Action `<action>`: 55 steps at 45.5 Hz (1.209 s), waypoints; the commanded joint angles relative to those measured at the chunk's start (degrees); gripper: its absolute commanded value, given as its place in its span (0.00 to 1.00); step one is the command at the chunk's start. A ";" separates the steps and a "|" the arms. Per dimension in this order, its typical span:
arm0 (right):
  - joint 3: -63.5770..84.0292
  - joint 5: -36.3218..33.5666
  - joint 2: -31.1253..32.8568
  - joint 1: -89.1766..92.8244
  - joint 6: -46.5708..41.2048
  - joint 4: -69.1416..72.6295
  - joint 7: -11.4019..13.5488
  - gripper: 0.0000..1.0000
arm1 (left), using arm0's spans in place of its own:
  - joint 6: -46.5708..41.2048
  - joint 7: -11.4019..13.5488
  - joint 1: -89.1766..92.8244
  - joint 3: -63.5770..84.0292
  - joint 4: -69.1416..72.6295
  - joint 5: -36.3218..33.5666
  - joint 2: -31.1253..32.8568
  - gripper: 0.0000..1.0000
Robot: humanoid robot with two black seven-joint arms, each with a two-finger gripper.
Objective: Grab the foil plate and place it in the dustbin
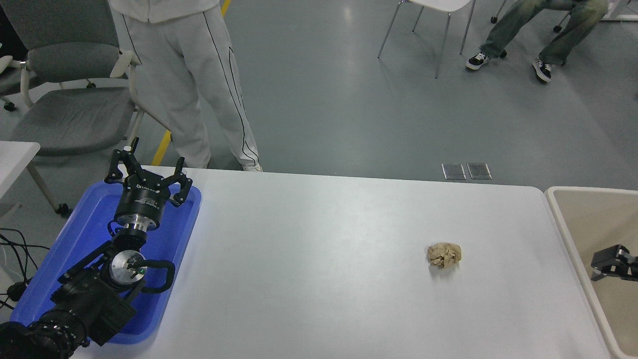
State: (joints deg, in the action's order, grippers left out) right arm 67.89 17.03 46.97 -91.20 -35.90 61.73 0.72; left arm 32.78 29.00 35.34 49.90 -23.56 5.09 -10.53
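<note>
The foil plate is not in view. The beige dustbin (pixel 563 227) stands at the table's right end, and the part of its inside that shows holds nothing but the gripper's tip. My right gripper (pixel 609 261) reaches in from the right edge, over the dustbin's inside, and only its tip shows. My left gripper (pixel 148 172) is parked at the lower left above the blue tray (pixel 172 249), open and empty.
A small crumpled brown paper ball (pixel 443 255) lies on the white table (pixel 319 259), right of the middle. A person in white trousers (pixel 199 94) stands at the far left edge. A grey chair (pixel 60 99) is at the upper left.
</note>
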 commanded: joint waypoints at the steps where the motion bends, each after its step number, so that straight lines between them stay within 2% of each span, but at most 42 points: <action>1: 12.51 0.90 -9.94 -12.68 -8.83 3.74 -0.01 1.00 | 0.00 0.01 0.00 0.02 0.00 0.01 0.07 1.00; 5: 16.39 0.82 -15.50 -17.08 -9.10 6.56 -0.01 1.00 | 0.00 0.01 0.00 0.02 0.00 0.01 -0.02 1.00; 29: 15.78 -0.06 -20.07 -37.56 -9.10 18.43 -0.10 1.00 | 0.00 0.01 0.00 -0.07 0.09 0.01 0.07 1.00; 39: 9.72 -0.50 -20.07 -45.38 -9.10 22.38 -0.10 1.00 | -0.09 0.01 -0.09 0.02 0.09 0.01 -0.02 1.00; 55: 4.09 -1.29 -23.94 -47.14 -9.10 22.65 -0.28 1.00 | -0.09 0.01 -0.09 0.02 0.09 0.01 -0.02 1.00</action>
State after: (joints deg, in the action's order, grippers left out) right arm 75.97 16.29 25.19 -136.17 -44.97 83.43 0.53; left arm 32.70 29.00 35.25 49.88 -23.47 5.10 -10.55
